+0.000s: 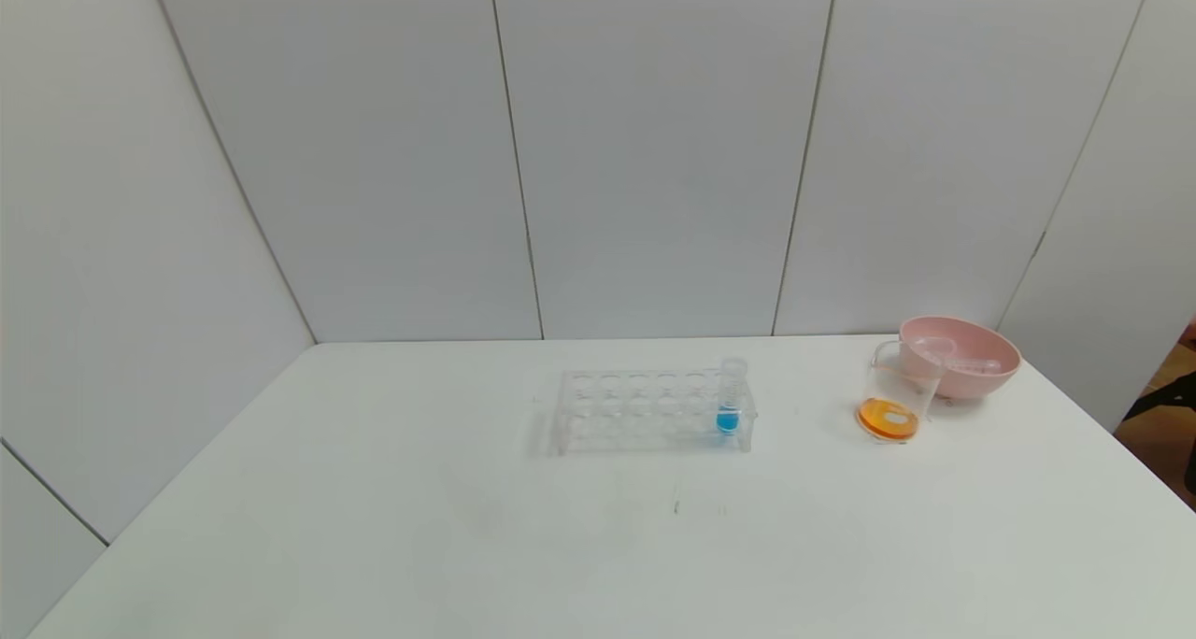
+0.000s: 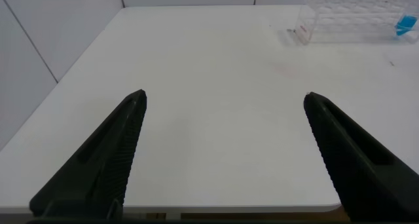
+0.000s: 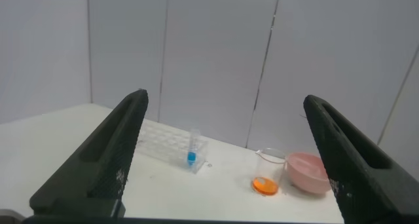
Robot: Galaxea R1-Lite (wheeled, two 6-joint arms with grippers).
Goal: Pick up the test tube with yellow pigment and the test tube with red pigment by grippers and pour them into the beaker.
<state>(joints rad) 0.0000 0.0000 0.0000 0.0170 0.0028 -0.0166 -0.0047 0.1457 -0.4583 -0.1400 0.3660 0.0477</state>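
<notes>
At the near edge of the white worktop (image 1: 374,527), seen only from their own wrist cameras, both arms hang back from the things: the left gripper (image 2: 226,99) is low over the near left part of the surface with its jaws wide apart and nothing between them, and the right gripper (image 3: 226,99) is raised above the worktop, its jaws likewise spread wide and empty. Farther in, about midway across, stands a clear tube rack (image 1: 649,410), lengthwise along the worktop; a single tube with blue liquid (image 1: 730,398) stands upright in its right end. Toward the far right corner the beaker (image 1: 899,391) stands upright with orange liquid pooled at its bottom. Just behind it, touching or nearly so, sits a pink bowl (image 1: 972,351), and inside the bowl lie clear empty-looking tubes (image 1: 967,365); whether these are the yellow and red pigment tubes cannot be told.
</notes>
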